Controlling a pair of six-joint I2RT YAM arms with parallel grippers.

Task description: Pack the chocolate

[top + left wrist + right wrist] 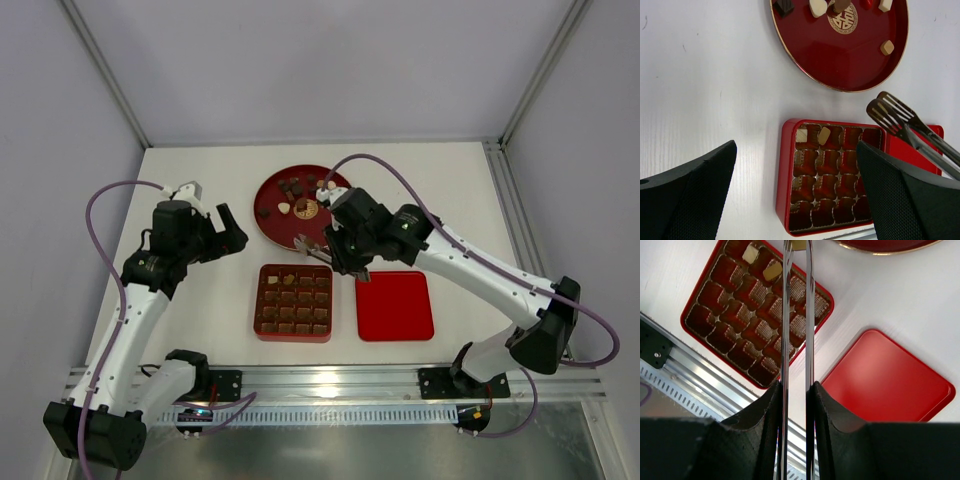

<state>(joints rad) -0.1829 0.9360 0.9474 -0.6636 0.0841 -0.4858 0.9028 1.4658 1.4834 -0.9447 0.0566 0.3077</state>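
Observation:
Several chocolate pieces [291, 187], dark, brown and cream, lie on a round red plate [275, 225]. In the left wrist view they sit along the plate's far part, with one tan piece [886, 47] apart. The red grid box [293, 302] holds two pale pieces [824, 135] in its top row, also in the right wrist view [772, 271]. My right gripper [797, 387] is shut on metal tongs [785, 315], whose tips [885, 110] hover between plate and box. A tan bit [799, 244] shows between the tips; I cannot tell if it is held. My left gripper [797, 200] is open and empty above the bare table, left of the box.
The flat red lid [394, 305] lies right of the box. A metal rail [340, 385] runs along the table's near edge. Grey walls close the table at the back and sides.

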